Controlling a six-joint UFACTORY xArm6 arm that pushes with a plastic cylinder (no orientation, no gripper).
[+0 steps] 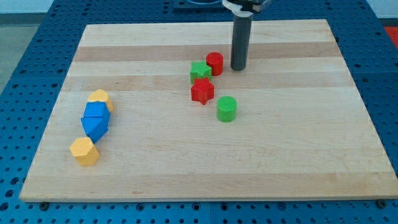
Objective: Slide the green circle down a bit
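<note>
Tip point(239, 67): bare rod end holding nothing, just right of red cylinder point(214, 63), far from green circle point(227, 109).
Red star point(202, 91): left of green circle.

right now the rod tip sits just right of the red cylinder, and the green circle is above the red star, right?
Not quite. In the camera view my tip does sit just right of the red cylinder, but the green circle lies below and right of the red star.
</note>
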